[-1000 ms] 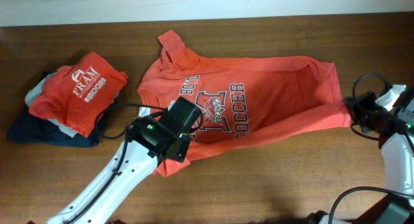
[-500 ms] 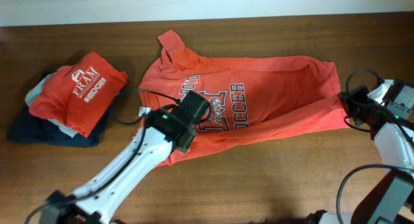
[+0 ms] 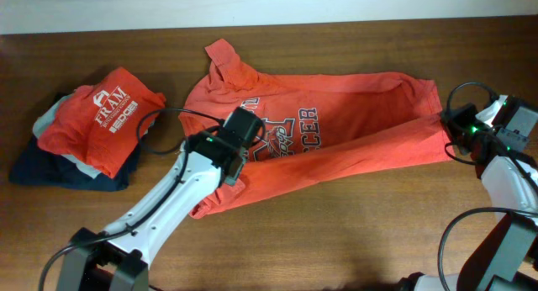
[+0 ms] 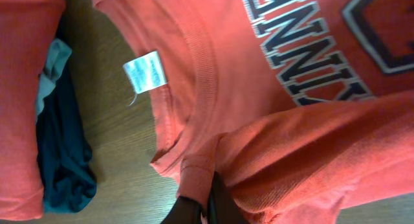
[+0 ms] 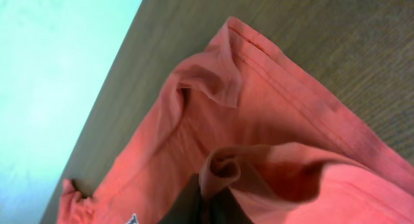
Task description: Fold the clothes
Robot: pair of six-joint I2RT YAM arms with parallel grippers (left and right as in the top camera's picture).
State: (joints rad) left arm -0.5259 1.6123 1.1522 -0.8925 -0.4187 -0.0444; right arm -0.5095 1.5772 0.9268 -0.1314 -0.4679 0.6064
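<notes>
Centre frame and far right, your left gripper and right gripper each pinch the near edge of the T-shirt taut, seemingly for a lengthwise fold.

In the overhead view, the folded red shirt bore a white "FRAM" logo; the smaller line beneath was too small to read. The orange-red T-shirt showed navy-and-white chest lettering ending in "CCER". The left wrist view showed slanted letters resembling "ENNI" on it. Its white neck tag was illegible.
</notes>
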